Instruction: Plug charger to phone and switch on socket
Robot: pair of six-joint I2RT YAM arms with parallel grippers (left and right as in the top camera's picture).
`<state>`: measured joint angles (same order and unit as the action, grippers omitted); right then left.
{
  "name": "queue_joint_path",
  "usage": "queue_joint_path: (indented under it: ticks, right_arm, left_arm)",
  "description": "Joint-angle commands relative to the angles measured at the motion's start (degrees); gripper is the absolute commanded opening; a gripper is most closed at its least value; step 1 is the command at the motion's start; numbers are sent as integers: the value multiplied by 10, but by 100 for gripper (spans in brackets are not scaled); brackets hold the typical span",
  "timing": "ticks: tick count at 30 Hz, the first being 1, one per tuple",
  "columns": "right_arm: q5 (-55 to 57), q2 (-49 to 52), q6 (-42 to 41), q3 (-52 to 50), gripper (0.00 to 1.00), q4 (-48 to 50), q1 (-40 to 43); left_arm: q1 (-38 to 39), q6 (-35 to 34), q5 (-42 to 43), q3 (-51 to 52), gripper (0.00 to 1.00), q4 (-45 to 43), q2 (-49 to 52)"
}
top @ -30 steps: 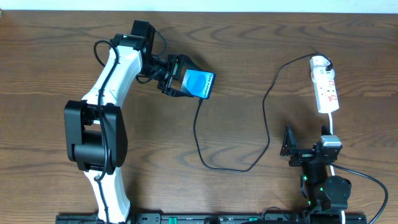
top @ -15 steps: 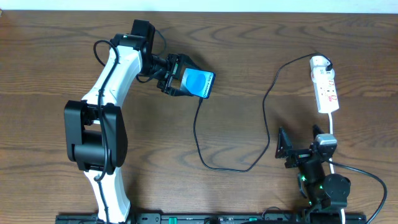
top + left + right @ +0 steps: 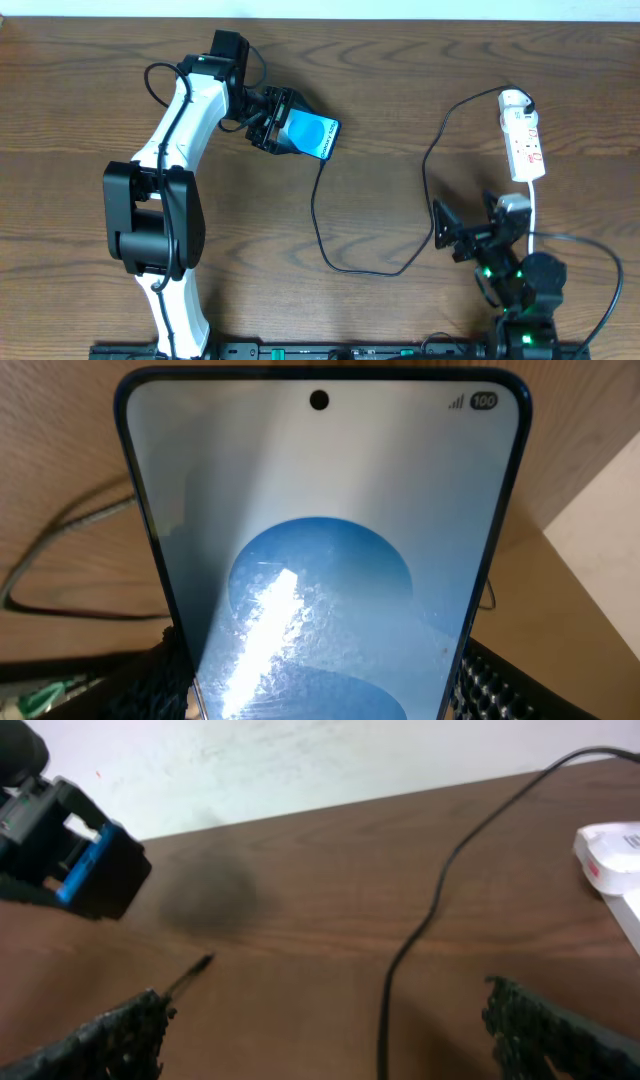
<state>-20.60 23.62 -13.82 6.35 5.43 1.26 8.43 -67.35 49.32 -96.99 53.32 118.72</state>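
Note:
My left gripper (image 3: 272, 120) is shut on the phone (image 3: 312, 137) and holds its blue screen tilted, well above the table at the upper middle. The phone fills the left wrist view (image 3: 320, 540), with a jaw pad on each side of its lower part. The charger, a black cable (image 3: 430, 190), runs from the socket (image 3: 524, 140) in a loop. Its plug tip (image 3: 320, 166) lies on the table just below the phone, apart from it; it also shows in the right wrist view (image 3: 198, 966). My right gripper (image 3: 468, 222) is open and empty, between cable and socket.
In the right wrist view the cable (image 3: 425, 925) runs across the table between my open fingers (image 3: 325, 1035), and the socket's end (image 3: 612, 855) is at the right edge. The table's far edge meets a white wall. The right arm's base (image 3: 520, 300) is at the front right.
My right gripper has moved up and to the left, toward the cable loop. My left gripper has shifted the phone slightly left, still holding it.

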Motion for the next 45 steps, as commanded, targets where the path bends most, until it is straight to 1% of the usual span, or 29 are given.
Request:
queue_joint_path:
  ticks: [1,8,13,18,19,22,29,31,35,39,45]
  right_arm:
    - [-30,76,1,67,99,4,-8]
    - [-110,225,8,166,99,4,-8]
    - [-196,333,8,245,99,3,-8]
    - [-286,433,5,315,99,2,-8]
    - [-323,469,5,340,99,0,-8]
    - [-368,514,0,368,99,-1,-8]
    - [-369,574,-70,393,99,8,-14]
    - [-356,585,-75,393,99,15,-23]
    - [-300,610,-111,393,99,24,-59]
    - [-294,649,-152,393,99,91,-99]
    - [-295,699,-217,395,99,193,-127]
  left_arm:
    - [0,-3,-25,-2,61,-3,-11]
    - [0,-2,-57,-2,60,-26,-11]
    - [0,-2,-91,-2,60,-34,-11]
    - [0,-2,-101,-2,61,-34,-11]
    - [0,-2,-104,-2,61,-35,-11]
    - [0,-2,-111,-2,60,-35,-11]
    - [0,-2,-121,-2,61,-36,-11]
    - [0,-2,-130,-2,60,-36,-11]
    - [0,-2,-130,-2,61,-42,-11]
    - [0,-2,-130,-2,60,-47,-11]
    - [0,-2,-129,-2,61,-46,-11]
